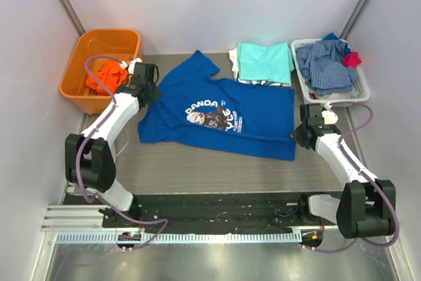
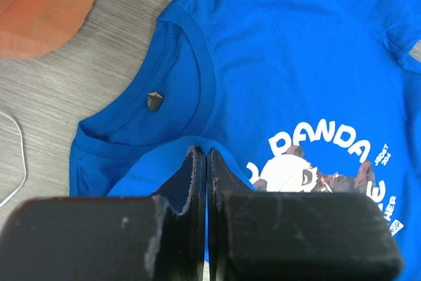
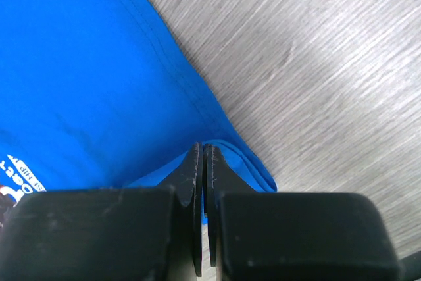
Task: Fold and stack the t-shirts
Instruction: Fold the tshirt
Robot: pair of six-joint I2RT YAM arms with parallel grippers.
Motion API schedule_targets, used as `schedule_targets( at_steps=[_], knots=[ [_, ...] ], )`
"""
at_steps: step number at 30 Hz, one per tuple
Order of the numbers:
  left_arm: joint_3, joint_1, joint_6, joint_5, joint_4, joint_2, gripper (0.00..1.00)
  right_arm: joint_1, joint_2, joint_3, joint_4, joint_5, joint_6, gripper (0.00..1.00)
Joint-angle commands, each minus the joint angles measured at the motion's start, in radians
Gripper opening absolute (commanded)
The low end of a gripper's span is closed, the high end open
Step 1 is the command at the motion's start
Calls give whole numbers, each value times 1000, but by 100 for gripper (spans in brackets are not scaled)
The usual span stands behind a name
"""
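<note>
A royal blue t-shirt (image 1: 227, 116) with a white panda print lies spread face up on the table, collar to the left. My left gripper (image 1: 152, 91) is shut on its fabric just below the collar (image 2: 164, 64), the cloth pinched into a ridge at the gripper (image 2: 205, 153). My right gripper (image 1: 299, 135) is shut on the shirt's hem corner (image 3: 256, 162) at the right, the gripper (image 3: 202, 149) holding a small fold. A folded aqua t-shirt (image 1: 264, 62) on a white one forms a stack at the back. An orange t-shirt (image 1: 105, 76) lies in the orange bin.
An orange bin (image 1: 85, 97) stands at the back left, close to my left arm. A white basket (image 1: 304, 77) at the back right holds a blue-and-white checked garment (image 1: 325, 65) and a small red cloth (image 1: 352, 58). White walls enclose the table.
</note>
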Motion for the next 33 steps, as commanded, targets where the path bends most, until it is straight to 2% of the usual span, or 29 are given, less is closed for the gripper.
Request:
schedule_targets(
  at_steps=[1, 10, 11, 12, 13, 16, 19, 23, 25, 26, 33],
  knots=[
    [51, 9, 20, -20, 67, 20, 0, -1, 36, 50, 61, 47, -13, 1],
    [102, 9, 32, -17, 80, 89, 0, -4, 96, 76, 98, 54, -28, 1],
    [108, 9, 38, -14, 83, 103, 2, -5, 112, 85, 101, 53, -36, 7],
    [116, 9, 45, -12, 83, 115, 14, -8, 121, 90, 101, 51, -42, 15],
    [134, 9, 54, -28, 77, 123, 47, -10, 127, 96, 98, 56, -44, 37],
    [195, 12, 89, -71, 54, 155, 99, -16, 113, 113, 99, 85, -51, 73],
    [257, 26, 114, -107, 34, 158, 100, -16, 78, 140, 95, 118, -76, 84],
    [286, 39, 132, -134, 2, 97, 100, -16, 11, 180, 81, 88, -128, 86],
    [233, 37, 121, -124, -9, 16, 100, -18, -38, 179, 95, 44, -171, 86],
    [199, 37, 97, -111, -9, -24, 100, -16, -51, 170, 105, -25, -188, 86],
    [-244, 37, -56, -36, 25, -332, 100, 48, -78, 148, 159, -243, -265, 86]
  ],
)
